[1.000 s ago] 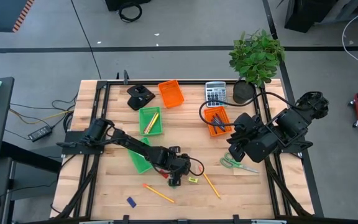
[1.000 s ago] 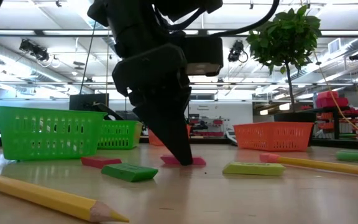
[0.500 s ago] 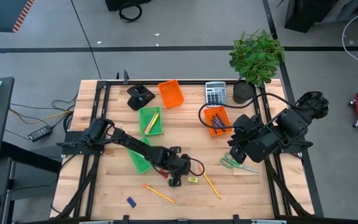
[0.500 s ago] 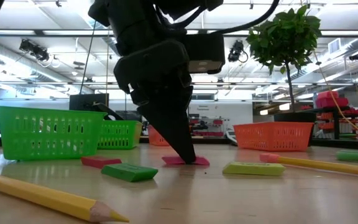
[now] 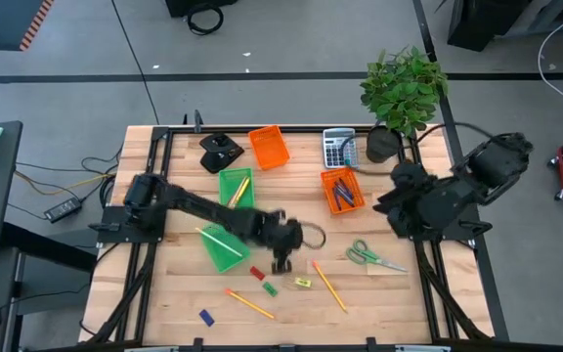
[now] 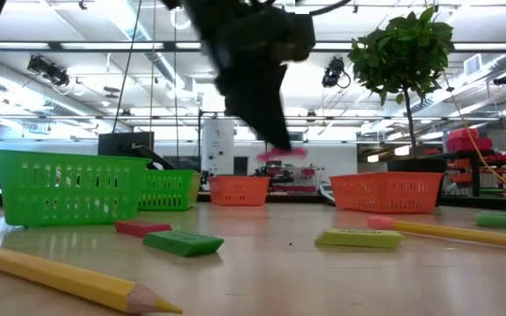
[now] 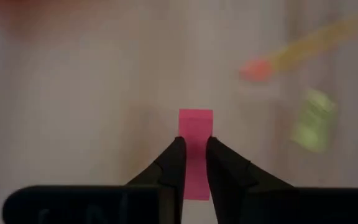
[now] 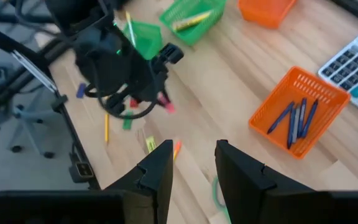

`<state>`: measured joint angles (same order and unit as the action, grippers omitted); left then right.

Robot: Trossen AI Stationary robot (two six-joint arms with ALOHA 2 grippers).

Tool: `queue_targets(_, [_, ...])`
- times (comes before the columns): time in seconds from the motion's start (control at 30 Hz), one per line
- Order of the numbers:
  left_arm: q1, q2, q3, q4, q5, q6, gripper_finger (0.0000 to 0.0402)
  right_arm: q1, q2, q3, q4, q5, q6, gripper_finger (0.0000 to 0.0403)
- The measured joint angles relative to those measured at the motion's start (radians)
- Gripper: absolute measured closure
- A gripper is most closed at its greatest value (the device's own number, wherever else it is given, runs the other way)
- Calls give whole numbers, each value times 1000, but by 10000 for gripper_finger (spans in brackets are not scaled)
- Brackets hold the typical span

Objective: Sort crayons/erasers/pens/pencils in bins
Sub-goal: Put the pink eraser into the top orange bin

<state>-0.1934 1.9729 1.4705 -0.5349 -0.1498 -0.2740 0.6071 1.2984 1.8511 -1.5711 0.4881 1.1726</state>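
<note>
A small flat pink rubber eraser (image 7: 195, 146) is pinched between the narrowed dark fingers of the left gripper (image 7: 195, 163) and held clear above the middle of the pale wooden table (image 5: 379, 288). The right gripper (image 8: 192, 163) is seen with its fingers parted and empty, raised near the table's right edge beside the orange plastic bin (image 5: 343, 190) of blue pens (image 8: 297, 122).

blurred: left tool (image 6: 281, 145) | hidden: pink eraser's (image 7: 195, 146) lower sides, between tool fingers

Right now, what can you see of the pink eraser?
The pink eraser is a small, flat, plain rectangular block. The left gripper is shut on it, one finger on each long side, with one end sticking out past the fingertips. It hangs clear above the table, touching nothing else.
</note>
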Motion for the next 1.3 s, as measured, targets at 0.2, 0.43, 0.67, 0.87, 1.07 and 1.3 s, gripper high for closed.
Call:
queue_targets(0.2, [147, -25, 132, -160, -118, 158, 337, 0, -63, 0, 0, 60, -45, 276])
queue_targets(0.43, [398, -25, 170, -270, -109, 335, 342, -34, -82, 0, 0, 136, -76, 276])
queue_targets(0.67, [640, -18, 157, -257, 32, 492, 340, -103, -72, 0, 0, 152, -49, 276])
queue_targets(0.87, [758, -18, 158, -199, 111, 573, 338, -194, -65, 0, 0, 174, -48, 276])
queue_targets(1.07, [774, -18, 158, -201, 148, 623, 326, -273, -65, 0, 0, 174, -47, 276])
queue_targets(1.3, [757, -2, 159, -214, 155, 597, 308, -313, -64, -1, 0, 174, -24, 276])
